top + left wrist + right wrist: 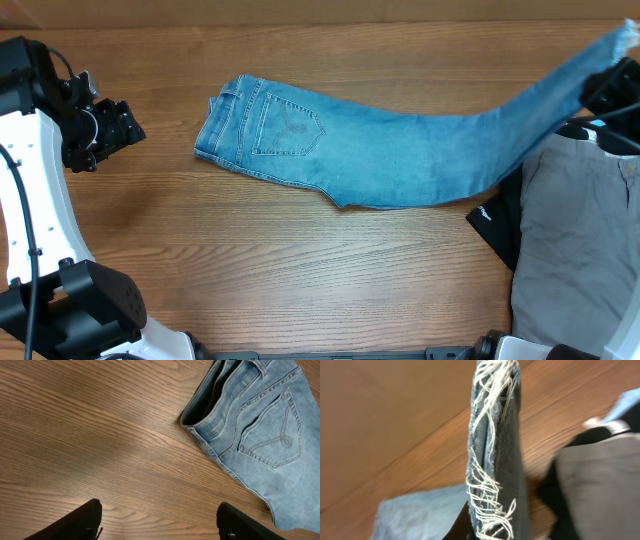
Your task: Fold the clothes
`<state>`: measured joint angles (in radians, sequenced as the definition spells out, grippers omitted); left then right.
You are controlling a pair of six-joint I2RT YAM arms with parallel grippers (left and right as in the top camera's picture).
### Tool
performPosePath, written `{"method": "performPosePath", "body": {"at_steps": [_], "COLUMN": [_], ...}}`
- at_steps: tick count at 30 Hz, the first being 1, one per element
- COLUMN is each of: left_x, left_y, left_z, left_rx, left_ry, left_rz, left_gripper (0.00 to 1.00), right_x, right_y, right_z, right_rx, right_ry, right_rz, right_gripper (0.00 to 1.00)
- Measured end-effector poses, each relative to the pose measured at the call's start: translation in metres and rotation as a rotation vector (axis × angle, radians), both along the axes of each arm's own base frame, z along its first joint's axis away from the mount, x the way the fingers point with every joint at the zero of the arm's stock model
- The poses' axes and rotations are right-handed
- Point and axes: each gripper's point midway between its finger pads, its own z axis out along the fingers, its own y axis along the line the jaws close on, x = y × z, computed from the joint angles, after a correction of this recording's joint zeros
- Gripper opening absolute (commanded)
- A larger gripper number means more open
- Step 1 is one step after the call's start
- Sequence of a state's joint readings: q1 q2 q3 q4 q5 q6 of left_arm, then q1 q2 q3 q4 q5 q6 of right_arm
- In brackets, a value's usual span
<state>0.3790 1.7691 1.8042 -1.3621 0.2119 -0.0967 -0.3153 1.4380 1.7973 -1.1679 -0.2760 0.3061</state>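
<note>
Light-blue jeans [380, 150] lie folded lengthwise across the table, waist and stitched back pocket at the left, legs stretched up to the far right. My right gripper [612, 80] at the right edge is shut on the frayed ankle hems [492, 455] and holds them lifted off the table. My left gripper [157, 520] is open and empty, hovering over bare wood to the left of the waist [210, 410]; it also shows in the overhead view [115, 130].
A grey garment [575, 240] lies on a black one [500, 225] at the right side of the table, under the right arm. The wooden table [250, 260] runs to a front edge with the arm bases.
</note>
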Motion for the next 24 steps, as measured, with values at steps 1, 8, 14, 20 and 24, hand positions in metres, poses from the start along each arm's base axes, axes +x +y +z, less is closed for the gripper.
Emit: {"method": "performPosePath", "body": {"at_steps": [1, 8, 14, 20, 24], "left_x": [0.0, 0.0, -0.001, -0.001, -0.001], "left_y": [0.0, 0.0, 0.0, 0.0, -0.001], "left_z": [0.0, 0.0, 0.0, 0.0, 0.0], "left_rx": [0.0, 0.0, -0.001, -0.001, -0.002], "left_ry": [0.0, 0.001, 0.003, 0.003, 0.006], "left_rz": [0.0, 0.0, 0.0, 0.0, 0.0], "left_gripper": [0.77, 0.77, 0.76, 0.76, 0.76], "right_x": [0.003, 0.047, 0.077, 0.083, 0.088], "right_y": [0.009, 0.103, 0.209, 0.307, 0.351], "right_z": [-0.001, -0.04, -0.086, -0.119, -0.135], "right_rx": [0.012, 0.079, 0.107, 0.146, 0.172], "right_ry": [0.001, 0.081, 0.138, 0.139, 0.118], "right_rz": [0.02, 0.241, 0.443, 0.584, 0.631], "right_gripper": [0.04, 0.04, 0.04, 0.04, 0.04]}}
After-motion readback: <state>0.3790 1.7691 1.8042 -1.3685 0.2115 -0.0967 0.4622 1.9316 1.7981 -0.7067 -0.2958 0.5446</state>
